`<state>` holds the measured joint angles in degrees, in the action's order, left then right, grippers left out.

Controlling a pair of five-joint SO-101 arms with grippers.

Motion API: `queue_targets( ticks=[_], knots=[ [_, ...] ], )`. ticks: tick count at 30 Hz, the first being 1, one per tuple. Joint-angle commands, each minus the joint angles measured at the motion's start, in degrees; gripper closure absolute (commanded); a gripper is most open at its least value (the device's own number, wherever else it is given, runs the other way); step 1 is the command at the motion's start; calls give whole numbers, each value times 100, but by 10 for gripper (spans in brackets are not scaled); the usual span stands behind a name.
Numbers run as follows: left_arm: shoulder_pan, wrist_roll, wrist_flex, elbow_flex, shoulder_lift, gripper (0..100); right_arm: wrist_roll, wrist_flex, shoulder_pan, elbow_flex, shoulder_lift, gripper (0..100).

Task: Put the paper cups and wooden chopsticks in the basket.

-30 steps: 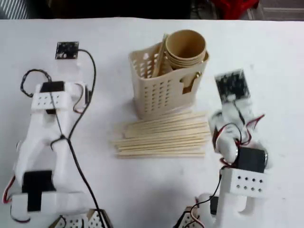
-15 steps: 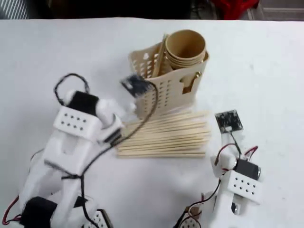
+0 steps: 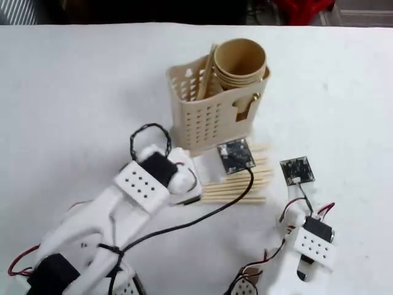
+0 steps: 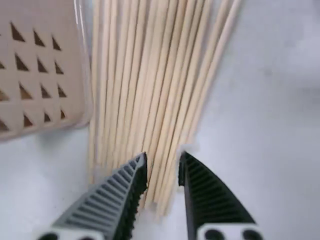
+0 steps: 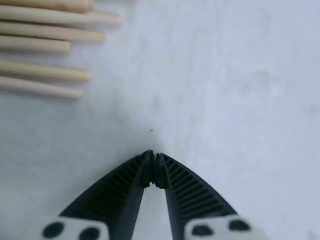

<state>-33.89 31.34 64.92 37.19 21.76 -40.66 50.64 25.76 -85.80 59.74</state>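
Possibly could have pinched several wooden chopsticks point(image 4: 150, 75) at once, or shoved the bundle askew: held the left tool point(image 4: 162, 160) parted by a narrow gap, gripping nothing, right at the sticks' ends on the table point(image 4: 270, 100), with the basket point(image 4: 35, 65) just beside. Rested the right tool point(image 5: 154, 165) closed and empty, near other stick ends. Found paper cups point(image 3: 241, 61) stacked inside the basket, with one chopstick leaning beside them. Could not make out all of the pile under the arm point(image 3: 116, 209) in the high view.
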Motion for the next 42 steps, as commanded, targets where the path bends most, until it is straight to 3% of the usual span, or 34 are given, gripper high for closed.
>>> queue_targets(
  ticks=[1, 7, 23, 30, 34, 42],
  knots=[
    [-119, 70, -923, -18, -593, 876, -70, -101, 57, 26, 110, 982],
    [-127, 70, -1222, -668, -2026, 876, -79, -75, 57, -79, 338, 982],
    [-84, 0, -1187, -1275, -3407, 876, -334, 1464, -145, -967, 3565, 982],
    [-75, 35, -985, -1468, -3521, 884, -352, 1974, -136, -1108, 4356, 982],
    [-84, 35, -967, -1477, -3477, 950, -352, 1974, -136, -1108, 4338, 982],
    [-84, 35, -527, -1688, -3310, 957, -352, 1965, -136, -1108, 4338, 981]
  ],
)
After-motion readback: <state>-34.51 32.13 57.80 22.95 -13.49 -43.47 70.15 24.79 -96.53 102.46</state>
